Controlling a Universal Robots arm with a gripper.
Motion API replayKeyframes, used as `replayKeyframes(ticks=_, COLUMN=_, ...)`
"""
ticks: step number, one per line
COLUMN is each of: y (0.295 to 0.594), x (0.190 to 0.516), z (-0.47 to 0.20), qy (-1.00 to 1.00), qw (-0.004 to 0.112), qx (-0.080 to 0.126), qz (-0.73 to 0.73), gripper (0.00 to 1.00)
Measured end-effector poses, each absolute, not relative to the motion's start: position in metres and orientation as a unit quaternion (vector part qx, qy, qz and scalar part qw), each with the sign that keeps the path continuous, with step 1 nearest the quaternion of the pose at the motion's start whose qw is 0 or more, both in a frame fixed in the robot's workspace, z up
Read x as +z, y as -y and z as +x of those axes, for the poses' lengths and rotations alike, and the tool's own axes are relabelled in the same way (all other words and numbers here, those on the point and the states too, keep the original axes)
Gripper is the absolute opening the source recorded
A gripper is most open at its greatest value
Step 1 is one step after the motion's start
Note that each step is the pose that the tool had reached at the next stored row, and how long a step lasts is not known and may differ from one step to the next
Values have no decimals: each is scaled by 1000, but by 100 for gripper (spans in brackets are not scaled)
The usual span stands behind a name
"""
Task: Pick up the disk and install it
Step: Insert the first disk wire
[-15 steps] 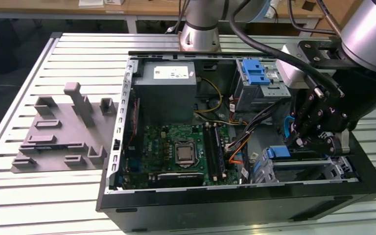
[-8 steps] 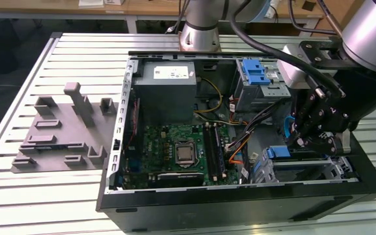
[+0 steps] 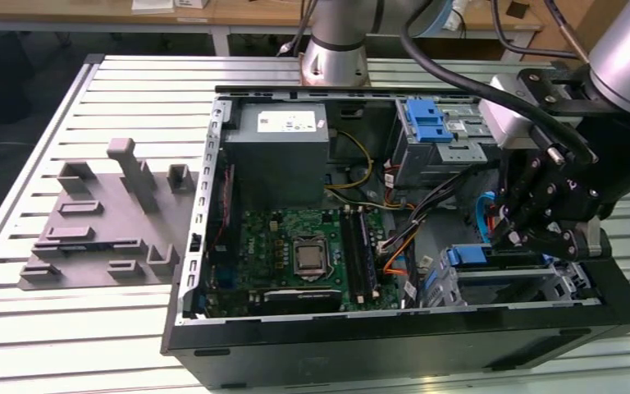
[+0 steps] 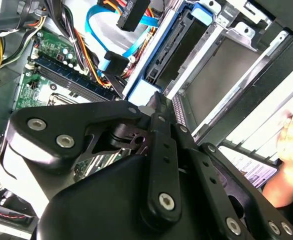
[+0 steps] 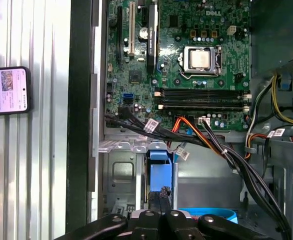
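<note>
Disk (image 5: pixel 161 177) stands edgewise, blue end toward motherboard (image 5: pixel 186 85).

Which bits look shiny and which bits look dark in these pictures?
Exterior view: the ribbed metal table gleams pale, while the near wall of the computer case stays dark. Second wrist view: the black gripper looks dim against the lighter drive cage. First wrist view: the phone screen glows, and the processor socket glints.
</note>
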State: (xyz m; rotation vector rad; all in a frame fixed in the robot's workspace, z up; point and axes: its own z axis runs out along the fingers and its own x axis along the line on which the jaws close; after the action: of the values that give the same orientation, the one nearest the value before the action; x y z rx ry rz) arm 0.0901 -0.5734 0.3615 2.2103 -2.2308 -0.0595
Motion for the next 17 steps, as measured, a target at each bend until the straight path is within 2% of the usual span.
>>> replayKeyframes(ticks=17, y=573, x=367, z=94, qy=710, qw=0, qx=-19, qz=704, gripper=11)
